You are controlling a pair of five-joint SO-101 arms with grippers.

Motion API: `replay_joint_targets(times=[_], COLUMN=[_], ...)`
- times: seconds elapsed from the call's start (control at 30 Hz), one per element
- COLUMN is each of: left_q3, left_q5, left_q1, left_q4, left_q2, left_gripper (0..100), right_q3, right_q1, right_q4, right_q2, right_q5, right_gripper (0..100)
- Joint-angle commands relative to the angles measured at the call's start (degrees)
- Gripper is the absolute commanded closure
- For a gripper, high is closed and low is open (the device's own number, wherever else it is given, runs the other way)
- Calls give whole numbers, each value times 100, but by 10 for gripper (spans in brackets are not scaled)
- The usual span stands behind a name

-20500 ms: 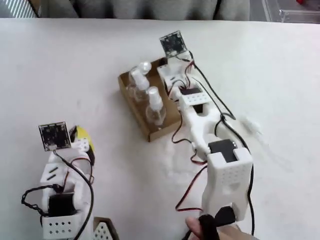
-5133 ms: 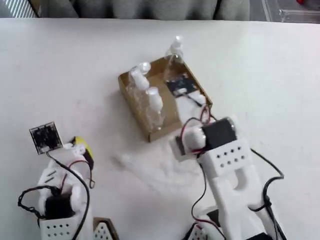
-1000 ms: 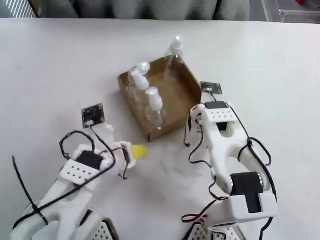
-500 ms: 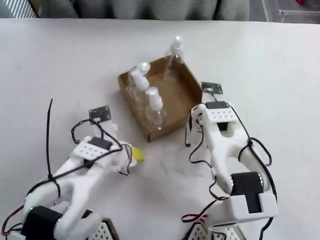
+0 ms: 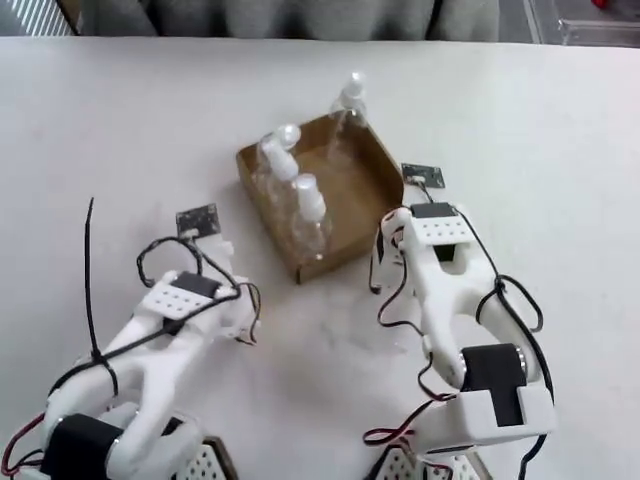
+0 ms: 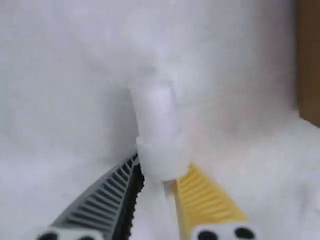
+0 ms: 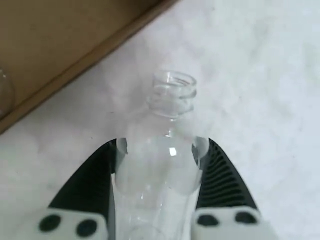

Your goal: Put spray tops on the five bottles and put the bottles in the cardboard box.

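Surface: white bench [image 5: 120, 120], brown cardboard box [image 5: 365, 185] near centre.
Progress: four capped clear bottles [image 5: 300, 205] at the box; one judged outstanding, now in hand.
Left gripper [image 6: 160, 167]: closed on white plastic spray top [image 6: 156, 135], near the box.
Right gripper [image 7: 162, 147]: clamped on clear open-necked plastic bottle [image 7: 172, 92], threads bare, just beside box wall.

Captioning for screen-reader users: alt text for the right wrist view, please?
The right gripper holds a clear bottle by its body, with the threaded neck uncapped. Close by, an edge of the cardboard box lies on the white table.
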Motion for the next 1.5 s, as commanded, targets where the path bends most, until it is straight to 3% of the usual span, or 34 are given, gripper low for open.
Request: replay_joint_targets(times=[0.0, 0.2, 0.4, 0.5, 0.93, 1.0, 1.2, 1.3, 1.47], left_q3=[-264, -484, -440, -466, -668, -730, -1433, -1521, -1503], left_q5=[-1143, -1996, -1987, -1987, -1495, -1495, -1530, -1952, -2022], left_q1=[-92, -154, -268, -259, -655, -655, -690, -655, -655], left_q4=[343, 633, 686, 870, 360, 343, 396, 396, 396], left_q2=[-189, -180, -145, -171, -92, 110, 1244, 1367, 1332], left_gripper=[906, 878, 587, 532, 535, 574, 819, 833, 859], right_q3=[-123, -123, -123, -123, -123, -123, -35, -35, -26], right_q1=[57, 57, 57, 57, 57, 57, 57, 57, 75], right_q4=[-48, -31, -31, -31, -22, -22, -48, -48, -48], right_q2=[-215, -215, -215, -215, -215, -215, -224, -224, -224], right_q5=[44, 44, 44, 44, 44, 44, 44, 44, 44], right_gripper=[983, 983, 983, 983, 983, 983, 983, 983, 981])
